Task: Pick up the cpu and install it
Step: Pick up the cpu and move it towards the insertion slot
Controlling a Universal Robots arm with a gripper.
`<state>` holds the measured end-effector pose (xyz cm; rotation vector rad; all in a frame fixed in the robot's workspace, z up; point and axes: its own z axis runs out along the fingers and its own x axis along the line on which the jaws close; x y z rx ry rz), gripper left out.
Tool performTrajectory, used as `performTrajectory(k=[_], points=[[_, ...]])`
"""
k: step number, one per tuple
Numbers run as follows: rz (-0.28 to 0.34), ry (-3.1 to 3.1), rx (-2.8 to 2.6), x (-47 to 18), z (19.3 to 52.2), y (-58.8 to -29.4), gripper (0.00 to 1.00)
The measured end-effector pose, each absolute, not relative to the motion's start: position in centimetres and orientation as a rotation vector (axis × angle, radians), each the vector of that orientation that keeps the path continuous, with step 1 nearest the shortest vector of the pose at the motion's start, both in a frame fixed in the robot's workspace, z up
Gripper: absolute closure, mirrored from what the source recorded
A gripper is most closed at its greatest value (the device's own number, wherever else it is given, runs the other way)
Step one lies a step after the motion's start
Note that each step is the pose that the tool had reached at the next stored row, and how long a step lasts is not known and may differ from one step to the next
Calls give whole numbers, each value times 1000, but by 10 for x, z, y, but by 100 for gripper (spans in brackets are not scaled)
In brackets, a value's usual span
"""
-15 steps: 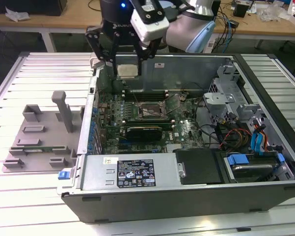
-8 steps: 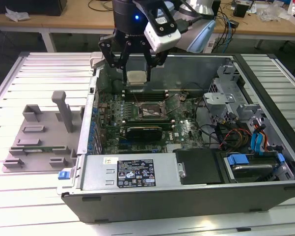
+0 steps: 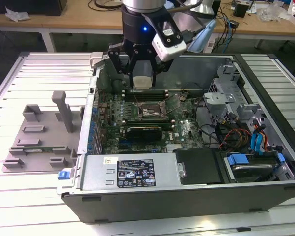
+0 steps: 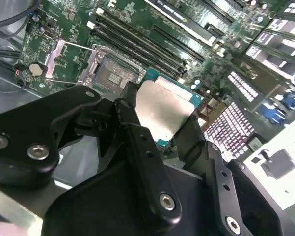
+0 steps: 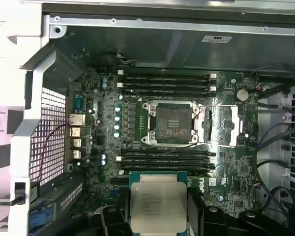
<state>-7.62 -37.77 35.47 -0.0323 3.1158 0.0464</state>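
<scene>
My gripper [image 3: 141,81] hangs over the open computer case, shut on the cpu [image 3: 141,82], a flat square chip with a silvery top plate. In both wrist views the cpu [image 4: 164,110] [image 5: 158,205] sits level between the black fingers [image 4: 132,125], held by its edges. The open socket [image 5: 173,123] on the green motherboard [image 3: 186,129] lies below and a little ahead of the chip, its metal load plate [image 5: 233,125] swung open beside it. The socket [image 3: 151,110] is bare.
The case [image 3: 186,187] has tall metal walls around the board. Memory slots [image 5: 167,81] flank the socket on two sides. Cables and drive bays [image 3: 250,142] fill the exterior view's right. A grey fixture block [image 3: 41,135] lies on the slatted table at that view's left.
</scene>
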Motion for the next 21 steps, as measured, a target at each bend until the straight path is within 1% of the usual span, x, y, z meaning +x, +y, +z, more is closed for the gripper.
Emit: performTrajectory(k=[8,14,18,21], points=[[46,3122,-32,-58,336,-362,45],[47,3126,-32,-52,315,-341,45],[47,3126,-32,-52,309,-331,45],[47,3126,-32,-52,307,-328,45]])
